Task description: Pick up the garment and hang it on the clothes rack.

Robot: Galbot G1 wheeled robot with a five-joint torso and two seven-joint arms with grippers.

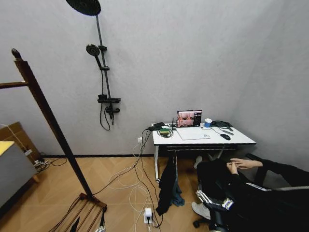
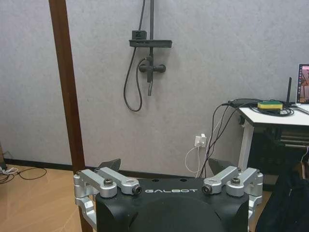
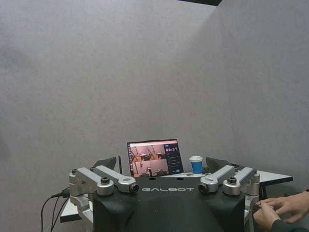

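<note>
Black garment (image 1: 169, 186) draped under the desk (image 1: 203, 137), well apart from both released, empty end effectors (image 2: 164, 166) (image 3: 165, 164).

so the count: one clothes rack (image 1: 50, 121) on the left, one white desk (image 1: 203, 137) far right, one laptop (image 1: 189, 118) and one blue-and-white cup (image 1: 208, 123) on it, one mouse (image 1: 225, 137) too. two shower heads (image 1: 84, 7) on the far wall, one big, one small. one dark garment (image 1: 168, 186) hanging off the desk's near edge.
</note>
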